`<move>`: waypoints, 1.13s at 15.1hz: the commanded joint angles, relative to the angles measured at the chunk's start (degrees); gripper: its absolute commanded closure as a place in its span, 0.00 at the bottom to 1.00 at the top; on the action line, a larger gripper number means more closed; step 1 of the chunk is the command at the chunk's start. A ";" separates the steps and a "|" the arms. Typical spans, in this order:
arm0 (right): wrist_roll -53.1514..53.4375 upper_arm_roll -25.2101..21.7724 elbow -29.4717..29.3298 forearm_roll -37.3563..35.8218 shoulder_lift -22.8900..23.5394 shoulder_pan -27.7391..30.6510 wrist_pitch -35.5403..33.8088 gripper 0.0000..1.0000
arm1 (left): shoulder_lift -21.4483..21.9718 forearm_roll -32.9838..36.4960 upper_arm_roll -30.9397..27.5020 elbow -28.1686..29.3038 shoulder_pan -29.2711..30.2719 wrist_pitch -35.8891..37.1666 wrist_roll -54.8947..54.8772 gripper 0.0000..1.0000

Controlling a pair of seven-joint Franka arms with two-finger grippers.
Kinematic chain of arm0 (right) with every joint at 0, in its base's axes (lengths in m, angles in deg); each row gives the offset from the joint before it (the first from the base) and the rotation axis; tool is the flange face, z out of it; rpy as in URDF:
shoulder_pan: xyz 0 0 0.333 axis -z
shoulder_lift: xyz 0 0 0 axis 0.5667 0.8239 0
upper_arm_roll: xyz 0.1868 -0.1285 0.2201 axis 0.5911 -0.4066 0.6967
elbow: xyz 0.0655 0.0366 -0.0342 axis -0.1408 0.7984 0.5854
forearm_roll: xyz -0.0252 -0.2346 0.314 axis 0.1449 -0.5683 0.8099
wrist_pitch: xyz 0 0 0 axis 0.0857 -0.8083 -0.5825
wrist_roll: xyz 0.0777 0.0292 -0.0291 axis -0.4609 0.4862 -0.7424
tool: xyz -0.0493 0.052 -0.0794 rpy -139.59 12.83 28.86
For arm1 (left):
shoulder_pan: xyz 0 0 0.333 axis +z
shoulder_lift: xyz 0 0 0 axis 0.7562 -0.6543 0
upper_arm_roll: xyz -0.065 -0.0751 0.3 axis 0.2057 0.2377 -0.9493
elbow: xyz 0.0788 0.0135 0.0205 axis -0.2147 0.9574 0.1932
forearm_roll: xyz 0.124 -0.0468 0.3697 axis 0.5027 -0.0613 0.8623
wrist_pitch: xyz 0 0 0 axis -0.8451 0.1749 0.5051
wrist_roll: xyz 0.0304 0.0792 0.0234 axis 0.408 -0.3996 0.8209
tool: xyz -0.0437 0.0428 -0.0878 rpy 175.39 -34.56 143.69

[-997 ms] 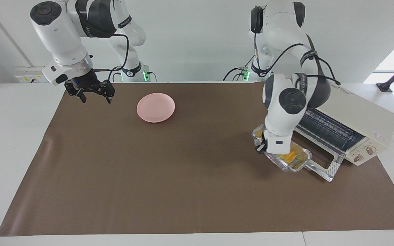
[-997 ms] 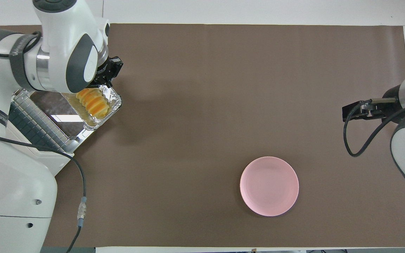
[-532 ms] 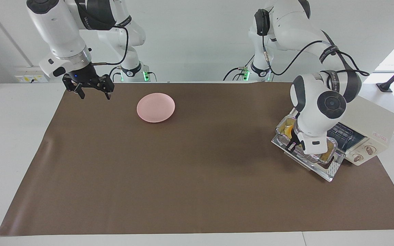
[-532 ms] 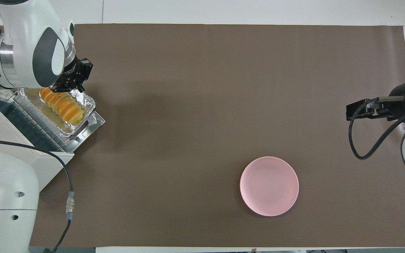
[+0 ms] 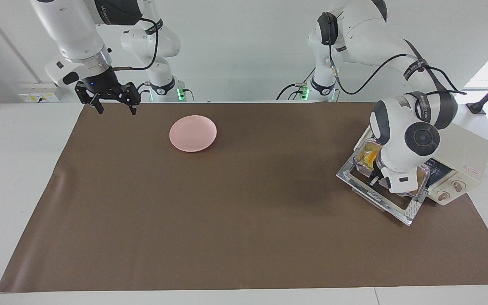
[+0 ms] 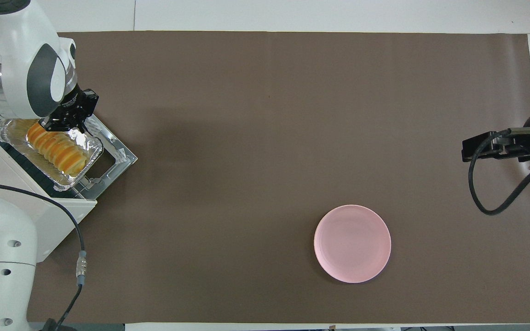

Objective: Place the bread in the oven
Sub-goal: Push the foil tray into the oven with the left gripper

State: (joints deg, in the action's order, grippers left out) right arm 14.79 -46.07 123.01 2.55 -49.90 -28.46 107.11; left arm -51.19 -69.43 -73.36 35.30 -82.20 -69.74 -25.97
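Nearest my own bases, the pink plate (image 6: 352, 243) sits alone on the brown mat (image 5: 227, 212), and it has not stirred in the last second. My right claw (image 5: 115, 104) has lifted and drawn back a little toward the mat's edge at its own end of the bench; it hangs there with its fingers apart, holding nothing, simply waiting. The real change is at my left arm's end. My left claw (image 6: 69, 120) is pinched together on the rim of the foil tray (image 6: 91, 148), and the bread (image 6: 55, 149) lies along the inside of that tray. A second ago the tray hung out past the lip of the dropped glass door (image 6: 118, 154); now I have carried it in over the door, and its inner end reaches into the mouth of the oven (image 5: 464, 148), over the wire rack. So, as I judge it, the bread is partway in: what remains is to push the tray fully inside, let go, and draw my left claw clear.
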 commanded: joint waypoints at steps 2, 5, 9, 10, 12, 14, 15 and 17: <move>0.55 0.00 -0.91 0.05 0.10 0.09 -1.08 0.00 | 3.16 2.25 -0.07 4.09 0.90 0.64 -0.79 1.00; 0.55 0.09 -0.91 0.05 0.10 0.00 -1.08 0.00 | 4.56 5.68 -0.16 7.25 0.81 0.64 -0.79 1.00; 0.55 0.00 -0.03 -0.04 -0.51 0.26 -1.26 0.00 | 5.80 6.31 -0.42 10.25 0.81 0.20 -0.97 1.00; 0.55 0.00 -0.03 -0.04 -0.51 0.26 -1.26 0.00 | 5.89 6.31 -0.51 10.51 0.90 0.20 -0.97 1.00; 1.25 0.00 -0.12 -0.04 -0.42 0.44 -0.73 0.00 | 6.33 6.31 -0.51 11.30 0.90 -0.24 -0.97 1.00; 3.69 -0.09 -0.12 0.05 -0.42 0.53 -0.73 0.00 | 6.85 7.18 -0.51 12.53 0.90 -1.29 -2.02 1.00; 5.89 -0.09 -0.12 0.05 -0.42 0.62 -0.73 0.00 | 7.20 7.88 -0.42 13.40 0.81 -1.99 -2.46 1.00; 6.26 -0.09 -0.12 -0.04 -0.42 0.62 -0.82 0.00 | 7.47 8.15 -0.42 14.03 0.81 -2.61 -2.55 1.00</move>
State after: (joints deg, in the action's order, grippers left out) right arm 19.70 -46.28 122.76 2.55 -49.89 -28.24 106.68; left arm -46.48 -63.03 -73.76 45.88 -80.85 -70.27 -27.72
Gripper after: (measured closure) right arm 0.000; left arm 0.982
